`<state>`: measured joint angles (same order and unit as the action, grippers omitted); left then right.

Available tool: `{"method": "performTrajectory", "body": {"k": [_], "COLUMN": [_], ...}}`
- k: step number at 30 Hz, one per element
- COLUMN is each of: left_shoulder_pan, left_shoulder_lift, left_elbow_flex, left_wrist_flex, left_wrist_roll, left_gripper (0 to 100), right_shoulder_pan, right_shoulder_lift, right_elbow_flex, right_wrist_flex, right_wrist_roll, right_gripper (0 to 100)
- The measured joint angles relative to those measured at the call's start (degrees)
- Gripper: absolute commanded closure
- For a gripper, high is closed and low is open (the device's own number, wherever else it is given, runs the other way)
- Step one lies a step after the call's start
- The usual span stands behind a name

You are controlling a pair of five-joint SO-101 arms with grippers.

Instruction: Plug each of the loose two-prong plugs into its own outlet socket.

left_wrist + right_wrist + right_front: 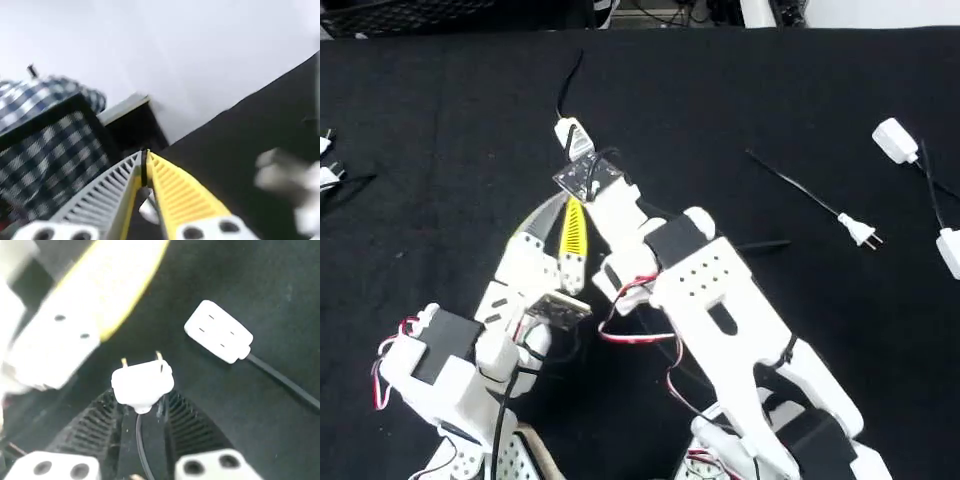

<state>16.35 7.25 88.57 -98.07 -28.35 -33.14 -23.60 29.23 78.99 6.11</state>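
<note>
My right gripper is shut on a white two-prong plug, whose prongs point towards a white outlet socket lying a short way ahead on the black table. In the high view that socket lies just beyond the right gripper. My left gripper is shut, its grey and yellow fingers meeting at the tips with a thin dark line between them that I cannot identify. It sits just beside the right gripper, grey finger uppermost. A second loose plug with a black cord lies to the right.
Two more white sockets lie by the right edge. Small white pieces lie at the left edge. The two arms crowd the table's front middle. The black table has open room at the back.
</note>
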Motion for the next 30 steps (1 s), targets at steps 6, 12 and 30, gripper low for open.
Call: {"method": "performTrajectory", "body": {"k": [6, 12, 30], "left_shoulder_pan": [3.6, 3.96, 4.48], "left_shoulder_lift": [0.18, 3.6, 13.54], "left_elbow_flex": [-5.01, -7.74, -11.96], "left_wrist_flex": [0.0, 0.79, 0.09], "left_wrist_roll": [0.53, 6.59, 8.09], "left_gripper": [97, 97, 97], "right_shoulder_pan": [1.32, 1.67, 4.57], "right_shoulder_lift": [0.0, 0.0, 0.0], "right_elbow_flex": [0.44, 0.44, -3.96], "right_wrist_flex": [-0.62, -0.62, 2.81], "right_wrist_roll": [2.55, 4.92, 5.45], "right_gripper": [98.7, 98.7, 98.7]}}
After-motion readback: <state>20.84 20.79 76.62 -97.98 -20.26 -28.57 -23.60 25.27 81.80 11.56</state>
